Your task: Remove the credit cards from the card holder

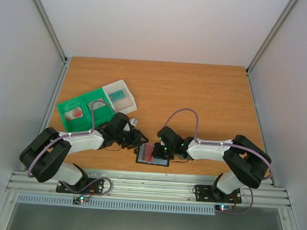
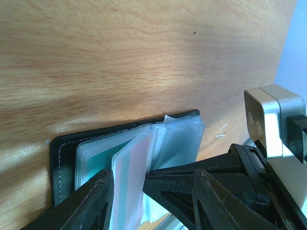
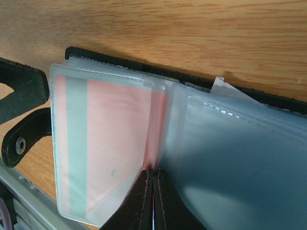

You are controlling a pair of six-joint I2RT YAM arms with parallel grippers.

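The black card holder (image 1: 140, 160) lies open near the table's front edge, its clear sleeves fanned out (image 3: 240, 158). A red-pink card (image 3: 117, 139) sits inside one sleeve leaf. That leaf stands up beside my left gripper's (image 2: 128, 175) fingers (image 2: 91, 201), which are part open. A teal card (image 2: 96, 165) shows in the sleeve beneath. My right gripper (image 3: 153, 173) is shut on the edge of a clear sleeve at the holder's fold. From above, the left gripper (image 1: 140, 140) and the right gripper (image 1: 161, 149) meet over the holder.
A green-and-white tray (image 1: 70, 106) stands at the left behind the left arm, with a teal card (image 1: 118, 96) and a red-pink card (image 1: 76, 113) in it. The holder's tab with its snap (image 3: 20, 143) lies on the wood. The right wrist's camera block (image 2: 273, 120) is close beside my left fingers.
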